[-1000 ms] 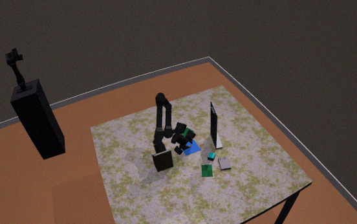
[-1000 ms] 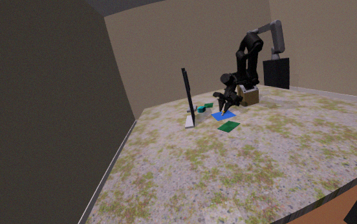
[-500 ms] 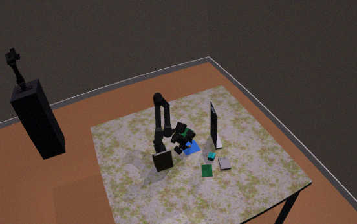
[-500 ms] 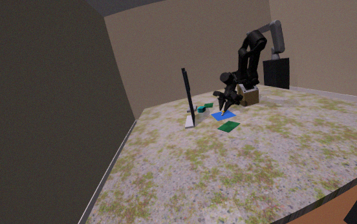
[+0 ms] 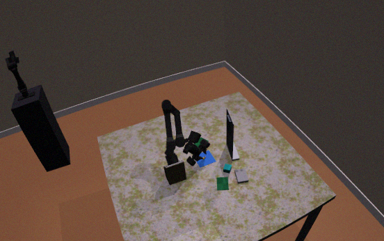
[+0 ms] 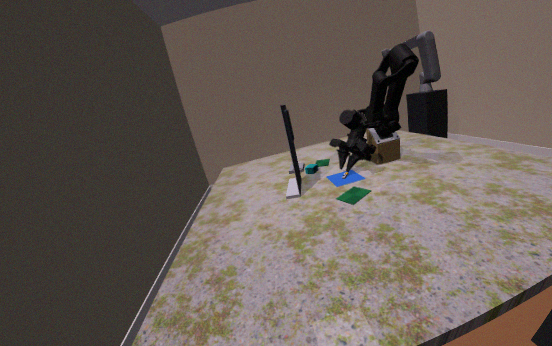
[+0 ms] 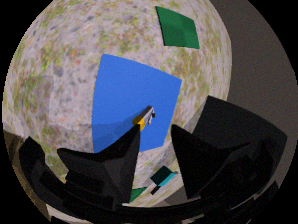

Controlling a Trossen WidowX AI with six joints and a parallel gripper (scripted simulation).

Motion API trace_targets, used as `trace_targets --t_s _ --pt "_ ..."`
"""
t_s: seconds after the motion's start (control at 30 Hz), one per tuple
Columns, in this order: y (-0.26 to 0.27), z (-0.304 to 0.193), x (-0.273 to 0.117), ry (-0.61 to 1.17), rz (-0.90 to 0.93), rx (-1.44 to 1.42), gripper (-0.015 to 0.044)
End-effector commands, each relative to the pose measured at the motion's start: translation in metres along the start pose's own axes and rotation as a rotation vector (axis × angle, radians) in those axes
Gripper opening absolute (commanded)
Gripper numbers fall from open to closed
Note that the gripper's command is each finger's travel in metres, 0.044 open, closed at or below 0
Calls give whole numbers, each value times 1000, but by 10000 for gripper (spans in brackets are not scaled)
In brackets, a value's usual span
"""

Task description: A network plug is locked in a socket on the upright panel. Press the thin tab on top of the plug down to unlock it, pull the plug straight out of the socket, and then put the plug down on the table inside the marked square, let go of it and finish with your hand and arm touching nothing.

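Standing partly open, the pincer [image 5: 204, 155] [image 6: 345, 170] [image 7: 156, 128] points down over the blue square [image 5: 209, 159] [image 6: 336, 179] [image 7: 120, 85] with nothing gripped between its fingers. The small plug [image 5: 204, 158] [image 6: 345, 175] [image 7: 145, 117], yellow at one end and grey at the other, is out of the upright panel [image 5: 229, 134] [image 6: 291, 147] [image 7: 242, 130] and inside the blue square. Its yellow end is right by one fingertip in the wrist view; whether the two touch, I cannot tell.

The black arm [image 5: 168, 122] [image 6: 395, 70] bends down to the pincer from above the tabletop [image 5: 243, 209] [image 6: 300, 250] [image 7: 60, 65]. The panel stands upright on its pale foot [image 5: 235, 153] [image 6: 293, 190], apart from the blue square. Near that foot are a teal block [image 5: 227, 168] [image 6: 311, 169] [image 7: 167, 178] and a flat grey plate [image 5: 241, 175]. One green square [image 5: 222, 183] [image 6: 323, 162] lies near the block, and another green square [image 5: 200, 141] [image 6: 354, 195] [image 7: 179, 28] lies on the opposite side of the blue one. Away from the tabletop, a second arm [image 5: 18, 78] [image 6: 431, 57] stands on a tall black stand [image 5: 43, 132] [image 6: 434, 112]
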State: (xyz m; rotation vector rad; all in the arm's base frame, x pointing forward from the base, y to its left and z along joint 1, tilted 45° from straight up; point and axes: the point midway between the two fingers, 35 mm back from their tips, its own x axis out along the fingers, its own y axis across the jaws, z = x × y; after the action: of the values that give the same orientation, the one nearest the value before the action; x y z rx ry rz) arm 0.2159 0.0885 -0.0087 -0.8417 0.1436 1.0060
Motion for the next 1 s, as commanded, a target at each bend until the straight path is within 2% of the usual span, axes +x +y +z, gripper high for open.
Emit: trace_targets --t_s 0.0,0.97 --pt "0 0 -2 -4 0 -4 156" --pt "-3 -4 -13 3 6 -5 156"
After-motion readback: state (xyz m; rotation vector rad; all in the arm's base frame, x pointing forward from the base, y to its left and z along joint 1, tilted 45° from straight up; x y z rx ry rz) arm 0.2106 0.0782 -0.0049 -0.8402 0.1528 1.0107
